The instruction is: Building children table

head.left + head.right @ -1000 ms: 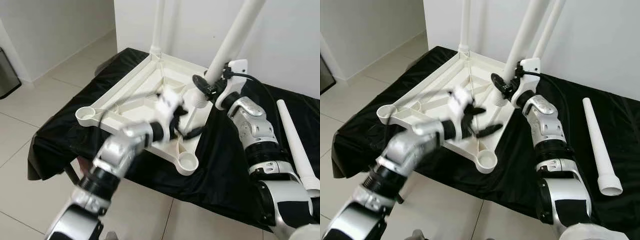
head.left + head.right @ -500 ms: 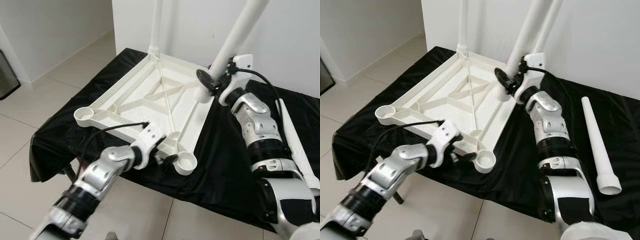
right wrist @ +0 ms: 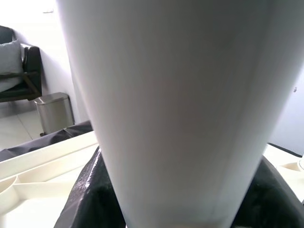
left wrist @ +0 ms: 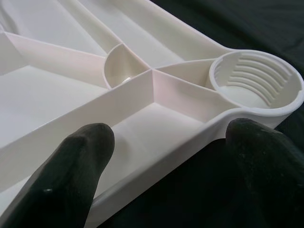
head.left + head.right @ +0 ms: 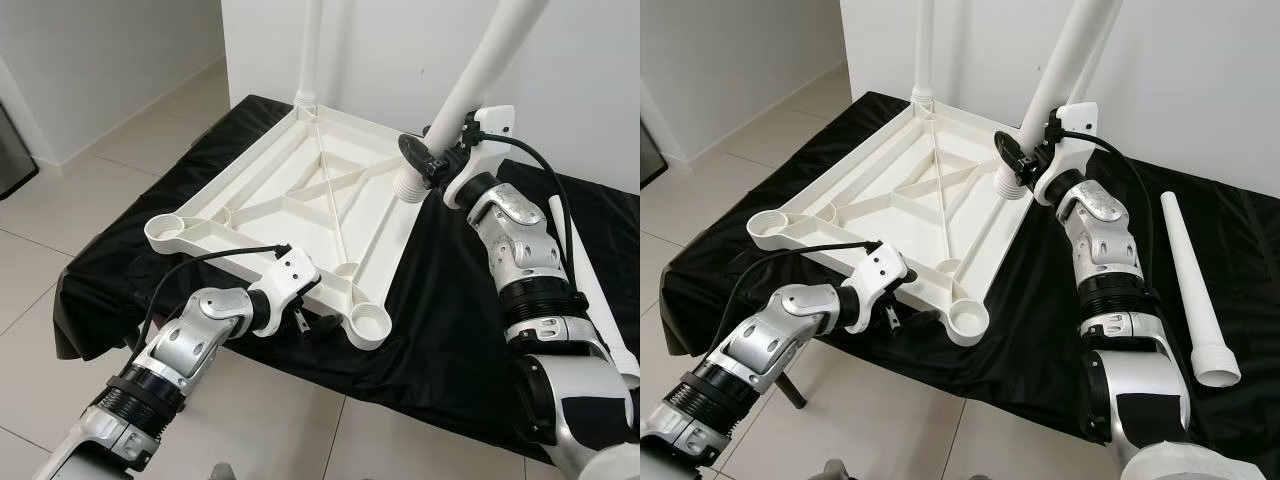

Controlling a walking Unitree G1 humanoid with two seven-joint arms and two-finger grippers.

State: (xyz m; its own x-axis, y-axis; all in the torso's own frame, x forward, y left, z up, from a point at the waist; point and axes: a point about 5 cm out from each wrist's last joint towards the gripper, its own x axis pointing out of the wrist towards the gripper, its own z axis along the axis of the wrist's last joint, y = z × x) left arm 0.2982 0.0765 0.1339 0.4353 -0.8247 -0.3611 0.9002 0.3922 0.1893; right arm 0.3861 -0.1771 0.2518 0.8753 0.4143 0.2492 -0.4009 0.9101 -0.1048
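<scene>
The upturned white tabletop (image 5: 300, 190) lies underside up on a bench draped in black cloth (image 5: 450, 320), with 4 corner sockets. 1 leg (image 5: 308, 50) already stands in the far socket. Another table leg (image 5: 480, 70) is held tilted over the tabletop, its ribbed foot not in any socket. The right gripper (image 5: 425, 165) is clamped round this leg just above its foot, and the right wrist view shows its black fingers on both sides of the shaft. A spare leg (image 5: 1190, 285) lies loose on the cloth to the right.

To seat the leg well, it probably needs bringing upright before turning, or the thread may cross.

The left gripper (image 4: 166, 156) sits at the near edge, fingers spread astride the rim beside the empty near socket (image 4: 256, 78). Closing there to brace the tabletop should stop it turning with the leg.
</scene>
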